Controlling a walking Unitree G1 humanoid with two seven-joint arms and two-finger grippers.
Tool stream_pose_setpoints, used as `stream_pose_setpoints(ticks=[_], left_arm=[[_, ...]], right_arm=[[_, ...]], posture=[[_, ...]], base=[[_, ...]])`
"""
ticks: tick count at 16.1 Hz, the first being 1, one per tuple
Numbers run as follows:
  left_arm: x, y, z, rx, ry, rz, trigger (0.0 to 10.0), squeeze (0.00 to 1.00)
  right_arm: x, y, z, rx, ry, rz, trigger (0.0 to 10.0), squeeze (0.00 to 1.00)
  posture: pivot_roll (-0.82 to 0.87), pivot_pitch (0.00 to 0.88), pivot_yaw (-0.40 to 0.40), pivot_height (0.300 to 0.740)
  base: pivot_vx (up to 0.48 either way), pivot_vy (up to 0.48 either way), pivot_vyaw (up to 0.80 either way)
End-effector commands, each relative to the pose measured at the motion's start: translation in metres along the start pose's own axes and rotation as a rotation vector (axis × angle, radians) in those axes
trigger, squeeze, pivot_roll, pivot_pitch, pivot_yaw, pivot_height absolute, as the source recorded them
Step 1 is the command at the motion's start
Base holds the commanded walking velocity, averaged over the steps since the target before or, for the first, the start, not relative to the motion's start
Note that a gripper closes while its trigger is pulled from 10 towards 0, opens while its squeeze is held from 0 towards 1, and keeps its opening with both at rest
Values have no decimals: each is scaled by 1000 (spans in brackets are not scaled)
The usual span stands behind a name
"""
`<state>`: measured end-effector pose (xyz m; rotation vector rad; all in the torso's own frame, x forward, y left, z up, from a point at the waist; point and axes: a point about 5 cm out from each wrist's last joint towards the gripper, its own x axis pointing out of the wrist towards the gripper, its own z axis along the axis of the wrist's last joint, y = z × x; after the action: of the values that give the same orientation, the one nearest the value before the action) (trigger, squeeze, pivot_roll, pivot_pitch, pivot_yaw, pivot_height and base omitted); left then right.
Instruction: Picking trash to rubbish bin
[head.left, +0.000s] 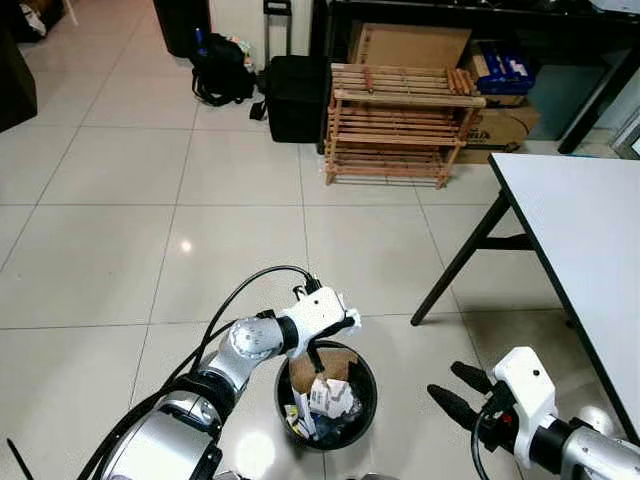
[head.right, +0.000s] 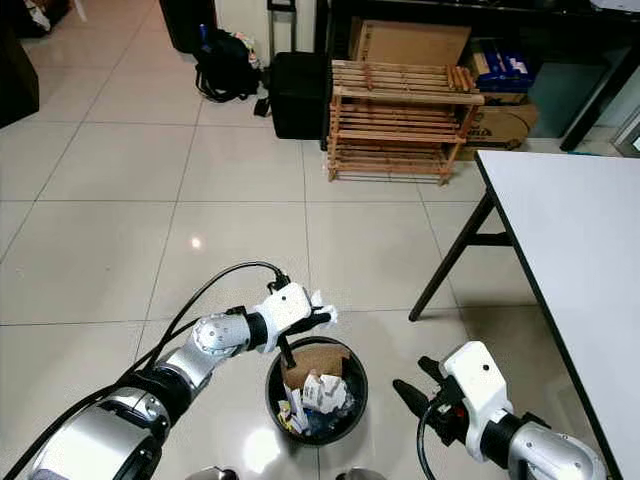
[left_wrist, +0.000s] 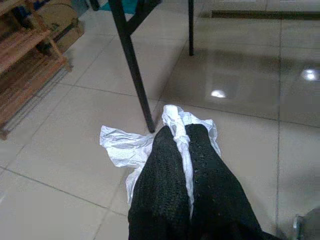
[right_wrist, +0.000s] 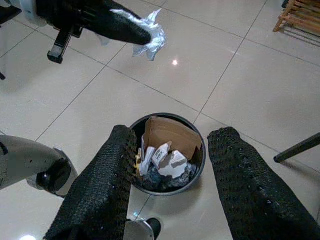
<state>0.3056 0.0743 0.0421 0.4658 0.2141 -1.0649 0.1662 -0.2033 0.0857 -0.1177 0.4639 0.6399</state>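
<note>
From the head views, your left tool (head.left: 345, 322) is clamped on a crumpled white wrapper (head.right: 322, 309), held above the far rim of the rubbish bin (head.left: 366, 398). The right tool (head.left: 462, 388) sits beside the bin, fingers apart and empty.

In the left wrist view, the wrapper (left_wrist: 131, 149) is pinched between the two black fingers (left_wrist: 165, 175), with floor behind it. You cannot see the bin here.

In the right wrist view, the bin (right_wrist: 197, 169) is already full of cardboard and scraps. The wrapper hangs near the rim, so if you let go now it may flutter onto the floor.
</note>
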Motion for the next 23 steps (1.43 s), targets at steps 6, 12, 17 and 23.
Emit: stream_pose_setpoints(ticks=[6,12,17,23], left_arm=[[1,7,9,-7,-43,0,10000,1000],[3,13,19,-21,-91,11,10000,1000],[-6,10,-2,-140,-74,201,10000,0],[-56,-33,-64,-468,-31,551,10000,0]], right_arm=[[2,0,6,-19,-3,14,10000,0],[7,2,8,-19,-18,12,10000,0],[19,7,3,-21,-4,-8,10000,0],[70,-2,-29,195,8,-360,10000,0]], posture=[[-248,101,-66,740],[-238,91,-62,740],[-195,88,-48,740],[-72,44,-30,740]], base=[[0,0,0],[0,0,0],[0,0,0],[0,0,0]])
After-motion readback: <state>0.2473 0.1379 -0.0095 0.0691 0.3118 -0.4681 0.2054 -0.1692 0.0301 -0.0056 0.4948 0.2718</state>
